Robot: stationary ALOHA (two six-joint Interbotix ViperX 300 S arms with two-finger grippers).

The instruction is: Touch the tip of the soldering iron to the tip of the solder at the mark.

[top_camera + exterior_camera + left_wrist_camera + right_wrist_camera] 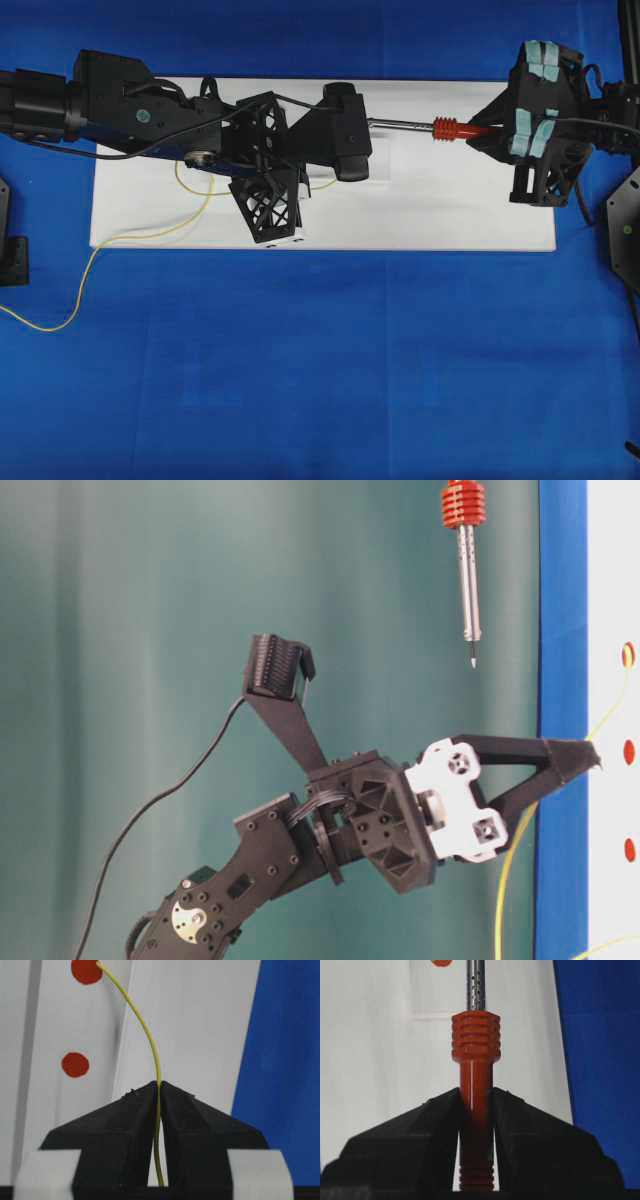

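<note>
White board point(450, 215) under red ribbed soldering iron point(475, 1060), thin yellow solder point(145, 1030).

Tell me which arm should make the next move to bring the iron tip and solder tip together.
Right, probably. The left hand already holds the solder with its tip at a red mark; the right hand grips the soldering iron, whose tip hangs short of it.

The tabletop point(320, 380) is deep blue, and the board point(450, 210) on it is plain white with round red dots point(75, 1064). The solder point(145, 1030) is thin yellow. The soldering iron point(475, 1060) has an orange-red handle, a ribbed red collar and a silver perforated shaft. Both pincers are black; pale teal tape patches point(530, 135) mark the right arm.
</note>
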